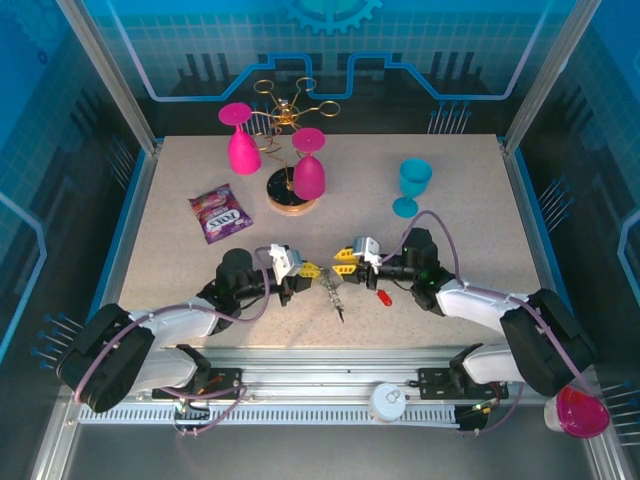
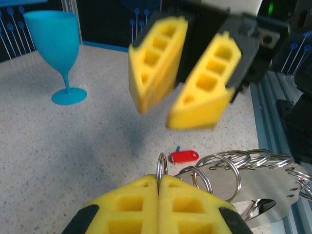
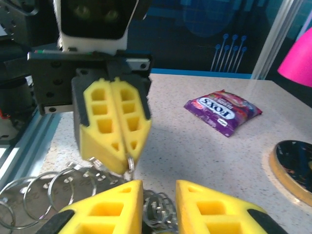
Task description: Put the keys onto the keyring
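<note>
My left gripper (image 2: 160,176) is shut on a small silver split ring (image 2: 162,167) that stands upright between its yellow fingertips. That ring belongs to a bunch of silvery rings and metal pieces (image 1: 335,292) lying between the two grippers. More of these rings (image 2: 234,168) lie just right of the left fingers. A red key tag (image 2: 184,156) rests on the table beyond them. My right gripper (image 3: 158,187) faces the left gripper (image 3: 124,158) closely and is open, with a cluster of rings (image 3: 163,209) lying low in its gap. I can make out the keyring.
A purple candy bag (image 1: 220,213) lies at the left. A gold wire rack on a round wooden base (image 1: 290,200) holds two pink glasses (image 1: 242,150) at the back. A blue goblet (image 1: 413,185) stands at the back right.
</note>
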Controlling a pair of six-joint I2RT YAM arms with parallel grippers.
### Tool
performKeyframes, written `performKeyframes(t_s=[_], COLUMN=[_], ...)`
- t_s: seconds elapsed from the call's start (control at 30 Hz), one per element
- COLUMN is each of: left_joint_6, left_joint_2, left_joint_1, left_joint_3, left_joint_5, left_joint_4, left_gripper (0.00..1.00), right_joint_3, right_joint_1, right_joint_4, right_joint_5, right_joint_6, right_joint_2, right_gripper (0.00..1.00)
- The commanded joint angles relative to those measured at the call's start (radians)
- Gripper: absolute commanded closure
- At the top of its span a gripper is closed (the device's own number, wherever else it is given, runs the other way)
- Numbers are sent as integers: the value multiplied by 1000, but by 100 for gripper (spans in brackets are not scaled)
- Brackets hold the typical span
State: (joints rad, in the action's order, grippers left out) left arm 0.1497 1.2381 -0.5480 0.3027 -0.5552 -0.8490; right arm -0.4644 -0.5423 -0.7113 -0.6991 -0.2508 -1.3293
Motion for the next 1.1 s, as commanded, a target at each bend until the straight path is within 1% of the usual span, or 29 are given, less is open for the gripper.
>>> performKeyframes(t_s=[0.0,0.27,0.47,0.63,0.7,0.83,1.07], left_joint_6=[-12,9,22,25,33,50,77], left_joint_2=[4,3,4,3,0,-6,-25], left_joint_1=[-3,-4,-4,-3,-4,-4,-4], left_joint_3=[-5,-4,1,3,3,1,1], left_joint_5=[-40,-72,-91,-101,-100,-85,-78], left_joint_4=[-128,-122,-114,-111,-103,-94,-77], left_gripper=[100,100,100,100,100,100,100], right_joint_3=[-23,-45,-53,-56,-54,-42,-12], right_joint_1=[-27,-46,-49,-51,-51,-46,-28], right_joint_4=[-3,6,-57,-67,-75,-76,-52], right_joint_5=[-21,-15,-24,-35,-39,-28,-26], right_joint_6=[-25,-38,-4,3,7,4,-15], right_joint_2=[-24,-47,-65,-71,-72,-60,-31], right_gripper=[74,76,80,85,85,82,81])
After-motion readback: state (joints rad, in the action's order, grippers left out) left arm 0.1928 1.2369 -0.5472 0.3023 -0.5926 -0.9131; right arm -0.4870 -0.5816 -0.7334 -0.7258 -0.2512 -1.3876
